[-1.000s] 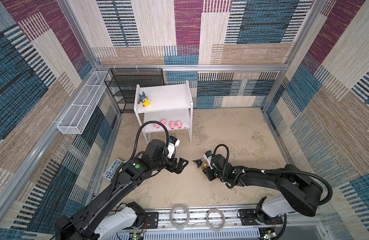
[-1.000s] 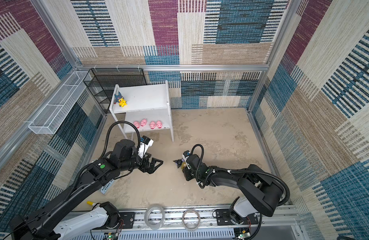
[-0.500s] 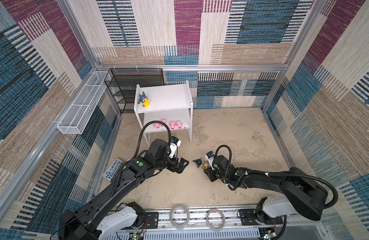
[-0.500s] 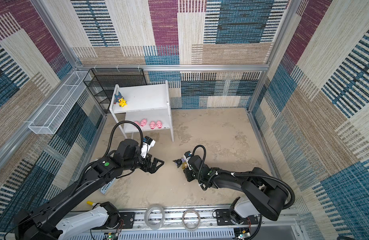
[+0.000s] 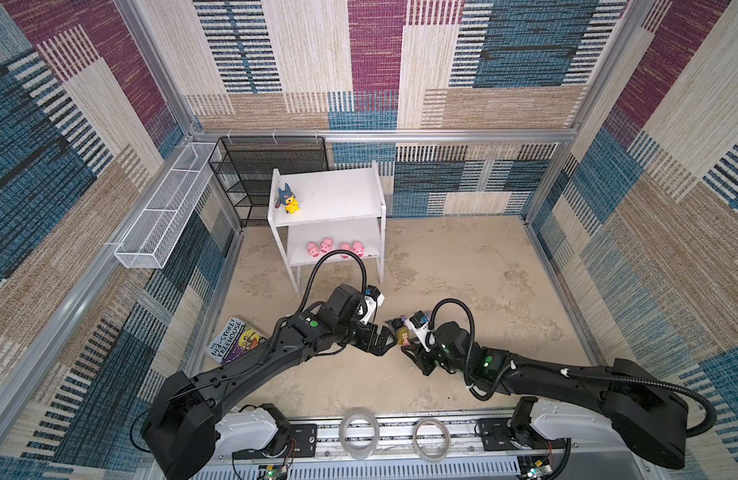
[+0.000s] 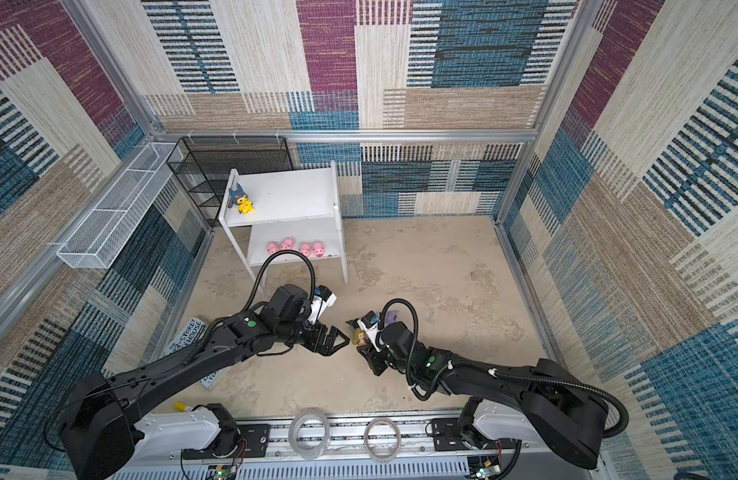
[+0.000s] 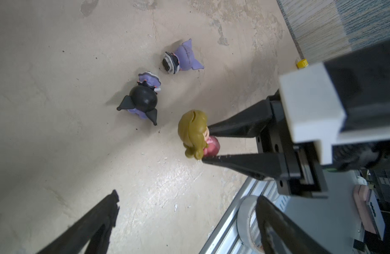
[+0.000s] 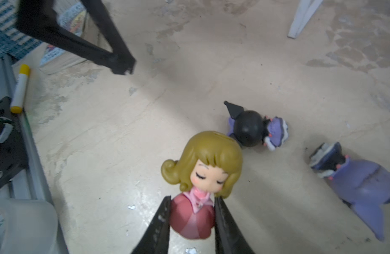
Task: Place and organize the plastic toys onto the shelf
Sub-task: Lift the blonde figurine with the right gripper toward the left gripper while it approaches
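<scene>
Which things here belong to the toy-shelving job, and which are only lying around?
Job: shelf; four pink pigs; yellow figure with blue hood; blond doll; two black-and-purple figures.
Lying about: paperback book; black mesh rack; white wire basket; yellow tube.

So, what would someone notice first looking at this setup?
The blond doll stands out mid-scene, pinched at its pink dress by the right gripper, with the open left gripper facing it. Behind, four pink pigs line the lower tier of the shelf, and two black-and-purple figures lie toppled on the floor beside the doll.
</scene>
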Available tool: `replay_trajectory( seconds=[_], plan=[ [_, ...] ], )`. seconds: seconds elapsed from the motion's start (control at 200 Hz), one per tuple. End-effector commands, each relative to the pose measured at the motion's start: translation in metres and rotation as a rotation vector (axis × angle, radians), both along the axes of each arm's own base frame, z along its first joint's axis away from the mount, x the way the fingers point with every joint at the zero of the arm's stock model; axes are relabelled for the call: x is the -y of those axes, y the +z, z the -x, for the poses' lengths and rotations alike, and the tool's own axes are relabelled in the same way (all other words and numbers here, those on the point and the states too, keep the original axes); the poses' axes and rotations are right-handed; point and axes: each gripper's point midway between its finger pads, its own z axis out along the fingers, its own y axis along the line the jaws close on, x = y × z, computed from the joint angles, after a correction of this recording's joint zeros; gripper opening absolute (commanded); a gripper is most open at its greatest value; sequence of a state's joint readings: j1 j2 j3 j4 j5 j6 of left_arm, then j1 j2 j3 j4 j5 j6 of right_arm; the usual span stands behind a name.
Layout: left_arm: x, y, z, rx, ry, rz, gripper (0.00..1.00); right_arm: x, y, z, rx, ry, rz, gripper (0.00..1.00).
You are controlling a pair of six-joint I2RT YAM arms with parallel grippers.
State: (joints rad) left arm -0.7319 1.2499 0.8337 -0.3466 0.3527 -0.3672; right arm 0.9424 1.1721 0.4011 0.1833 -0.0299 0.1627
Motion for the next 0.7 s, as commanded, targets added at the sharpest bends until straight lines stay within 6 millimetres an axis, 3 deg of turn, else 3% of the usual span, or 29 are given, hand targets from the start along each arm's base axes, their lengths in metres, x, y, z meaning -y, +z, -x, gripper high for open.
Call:
replay_trajectory(
  seconds=[0.0,0.285,0.696],
  plan=[
    [0.007,0.006,-0.006,-0.014,0.029,0.043,0.97,-0.009,0.024,-0.004,0.108,0.006,-0.048,0.19],
    [0.014,0.004,-0.011,-0.042,0.049,0.062,0.83,-0.018,0.050,0.007,0.201,0.041,-0.076,0.19],
    [0.028,0.013,-0.009,-0.062,-0.006,0.105,0.55,-0.022,0.054,0.009,0.242,0.028,-0.052,0.18]
  ],
)
